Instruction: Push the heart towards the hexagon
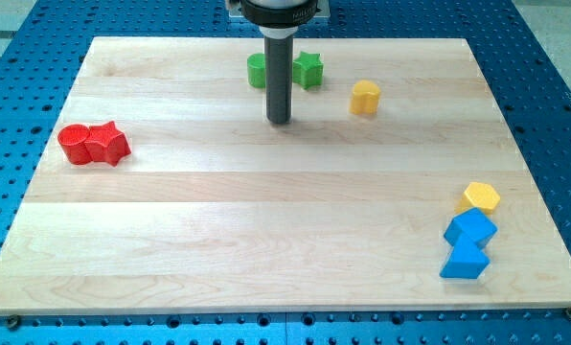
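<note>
The yellow heart (pixel 365 97) lies on the wooden board near the view's top, right of centre. The yellow hexagon (pixel 481 197) lies at the view's right, touching the top of a blue cube (pixel 469 228). My tip (pixel 279 122) rests on the board to the left of the heart and slightly lower in the view, about a block and a half away, touching nothing. The rod rises straight up from the tip and covers part of the gap between two green blocks.
A green cylinder (pixel 259 70) and a green star (pixel 308 69) sit just above my tip. A red cylinder (pixel 75 144) and a red star (pixel 108 143) touch at the view's left. A blue triangle (pixel 465 261) sits below the blue cube.
</note>
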You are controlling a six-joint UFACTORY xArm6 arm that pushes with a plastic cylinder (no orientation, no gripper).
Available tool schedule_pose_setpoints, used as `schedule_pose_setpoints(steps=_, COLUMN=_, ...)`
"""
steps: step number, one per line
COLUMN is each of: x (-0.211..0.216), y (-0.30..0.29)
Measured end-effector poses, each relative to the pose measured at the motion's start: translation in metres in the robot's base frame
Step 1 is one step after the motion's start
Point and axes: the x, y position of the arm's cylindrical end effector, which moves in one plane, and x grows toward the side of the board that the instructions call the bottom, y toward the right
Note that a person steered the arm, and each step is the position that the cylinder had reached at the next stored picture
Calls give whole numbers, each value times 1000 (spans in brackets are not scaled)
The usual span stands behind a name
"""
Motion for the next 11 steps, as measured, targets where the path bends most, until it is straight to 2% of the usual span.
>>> schedule_pose_setpoints(steps=2, x=-2, y=60)
schedule_pose_setpoints(steps=4, x=-36, y=77)
schedule_pose_setpoints(steps=5, x=-34, y=120)
schedule_pose_setpoints(steps=7, x=39, y=143)
schedule_pose_setpoints(steps=8, x=19, y=143)
schedule_pose_setpoints(steps=9, x=-24, y=128)
schedule_pose_setpoints(steps=10, x=-44, y=144)
schedule_pose_setpoints(steps=11, x=-6, y=166)
